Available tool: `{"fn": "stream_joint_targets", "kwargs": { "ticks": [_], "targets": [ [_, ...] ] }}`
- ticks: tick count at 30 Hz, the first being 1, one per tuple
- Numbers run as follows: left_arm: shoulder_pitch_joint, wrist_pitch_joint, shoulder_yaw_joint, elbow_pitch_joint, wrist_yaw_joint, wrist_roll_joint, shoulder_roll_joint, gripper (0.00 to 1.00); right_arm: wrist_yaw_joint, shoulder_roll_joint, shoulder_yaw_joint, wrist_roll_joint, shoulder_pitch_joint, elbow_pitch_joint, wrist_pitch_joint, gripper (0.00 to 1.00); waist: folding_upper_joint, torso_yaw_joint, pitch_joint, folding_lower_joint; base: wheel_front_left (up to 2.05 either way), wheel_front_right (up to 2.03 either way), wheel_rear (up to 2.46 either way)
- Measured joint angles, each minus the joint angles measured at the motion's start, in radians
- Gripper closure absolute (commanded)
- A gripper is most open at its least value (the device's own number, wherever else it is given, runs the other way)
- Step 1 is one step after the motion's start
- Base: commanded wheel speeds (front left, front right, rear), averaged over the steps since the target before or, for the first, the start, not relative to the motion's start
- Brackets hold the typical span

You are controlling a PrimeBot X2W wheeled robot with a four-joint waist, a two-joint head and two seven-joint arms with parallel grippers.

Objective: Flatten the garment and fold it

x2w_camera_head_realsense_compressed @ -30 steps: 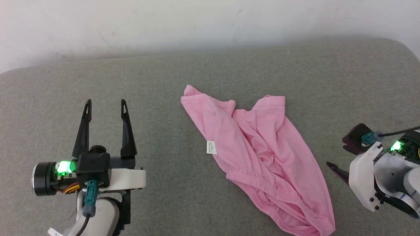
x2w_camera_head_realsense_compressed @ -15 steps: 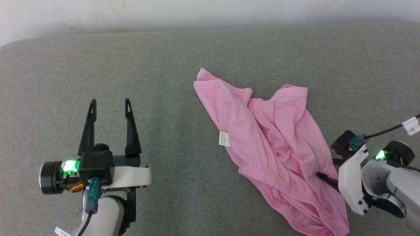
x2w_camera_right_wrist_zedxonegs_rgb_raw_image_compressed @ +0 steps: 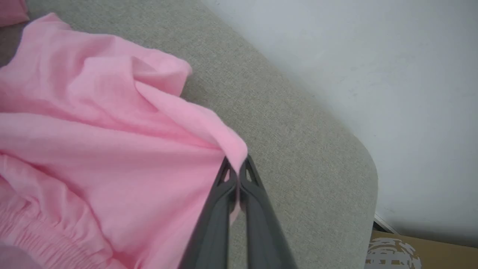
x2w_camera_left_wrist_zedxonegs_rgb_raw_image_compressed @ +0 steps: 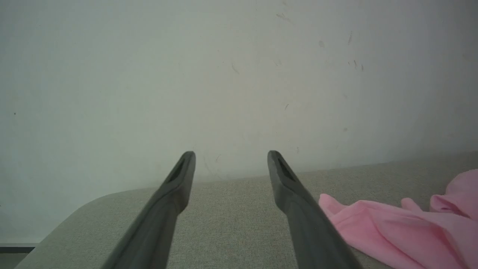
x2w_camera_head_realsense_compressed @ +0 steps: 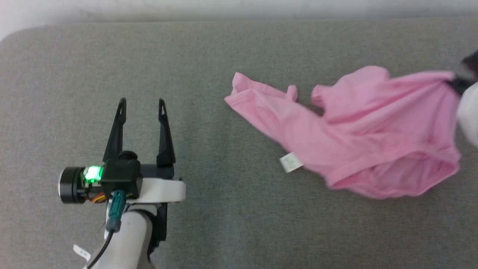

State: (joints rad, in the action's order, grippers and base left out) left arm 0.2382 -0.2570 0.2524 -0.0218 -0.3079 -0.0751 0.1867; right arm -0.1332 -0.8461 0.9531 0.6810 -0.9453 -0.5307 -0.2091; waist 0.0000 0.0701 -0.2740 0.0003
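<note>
Right gripper is clamped tight on a fold of the garment — pink cloth pinched between the fingertips and drawn taut toward the right edge of the head view. Garment lies on the right half of the grey padded surface, bunched and creased, with the gathered waistband on the robot's side and the white label sticking out at its lower left edge. Left gripper — fingers spread wide, nothing between them, well apart from the cloth, pointing at the pale wall.
</note>
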Motion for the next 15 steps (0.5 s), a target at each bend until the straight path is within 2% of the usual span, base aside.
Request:
{"fn": "stream_joint_targets", "kwargs": {
  "ticks": [5, 9, 10, 11, 13, 15],
  "targets": [
    [0.06, 0.0, 0.009, 0.001, 0.026, 0.025, -0.033, 0.0, 0.0, 0.0, -0.052, -0.003, -0.071, -0.22, 0.041, 1.0, 0.0, 0.036, -0.051, -0.0001, 0.0, 0.0, 0.0],
    [0.084, 0.0, 0.012, 0.007, 0.034, 0.035, -0.052, 0.0, 0.0, 0.049, -0.046, 0.009, -0.065, -0.355, 0.096, 1.0, 0.0, 0.068, -0.089, 0.0, 0.0, 0.0, 0.0],
    [0.086, 0.0, 0.012, 0.01, 0.034, 0.038, -0.054, 0.0, 0.0, 0.068, -0.044, 0.012, -0.061, -0.375, 0.118, 0.59, 0.0, 0.075, -0.096, 0.0, 0.0, 0.0, 0.0],
    [0.088, 0.0, 0.01, 0.012, 0.034, 0.041, -0.055, 0.0, 0.0, 0.089, -0.041, 0.016, -0.057, -0.39, 0.138, 0.0, 0.0, 0.081, -0.102, 0.0, 0.0, 0.0, 0.0],
    [0.086, 0.0, 0.008, 0.023, 0.034, 0.041, -0.054, 0.0, 0.0, 0.121, -0.037, 0.015, -0.053, -0.416, 0.183, 0.0, 0.0, 0.087, -0.104, 0.0002, 0.0, 0.0, 0.0],
    [0.084, 0.0, 0.006, 0.033, 0.035, 0.042, -0.053, 0.0, 0.0, 0.128, -0.028, 0.009, -0.054, -0.424, 0.24, 0.0, 0.0, 0.089, -0.096, -0.0002, 0.0, 0.0, 0.0]
  ]
}}
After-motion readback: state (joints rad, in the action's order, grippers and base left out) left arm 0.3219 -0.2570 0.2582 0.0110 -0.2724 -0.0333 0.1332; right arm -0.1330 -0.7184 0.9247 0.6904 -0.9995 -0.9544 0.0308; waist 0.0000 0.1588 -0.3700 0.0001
